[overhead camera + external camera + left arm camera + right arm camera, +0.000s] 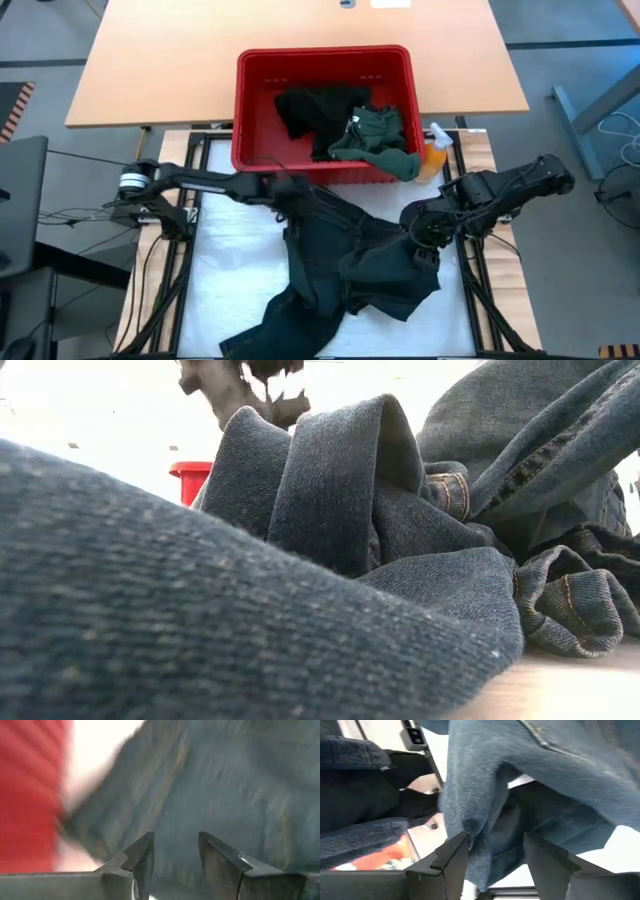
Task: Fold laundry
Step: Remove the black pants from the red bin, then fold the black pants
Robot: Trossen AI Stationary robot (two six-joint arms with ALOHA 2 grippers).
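Jeans [340, 270]: dark denim, crumpled on the white-covered table [230, 270] in front of the red basket [255, 110]; long axis runs diagonally, one leg trailing toward the near left corner, where it is cut off by the picture's edge.
Left tool [290, 195]: at the jeans' upper edge near the basket; fingers [142, 857] stand narrowly apart with denim just beyond them, nothing seen clamped.
Right tool [425, 240]: at the jeans' right side; fingers [455, 855] narrowly apart, a fold of denim hanging between them.
Basket contents: black garment [310, 110] and green shirt [380, 135], shirt draped over the front rim.
Hidden: low view is mostly blocked by denim; orange spray bottle [437, 155] is partly behind the basket corner.
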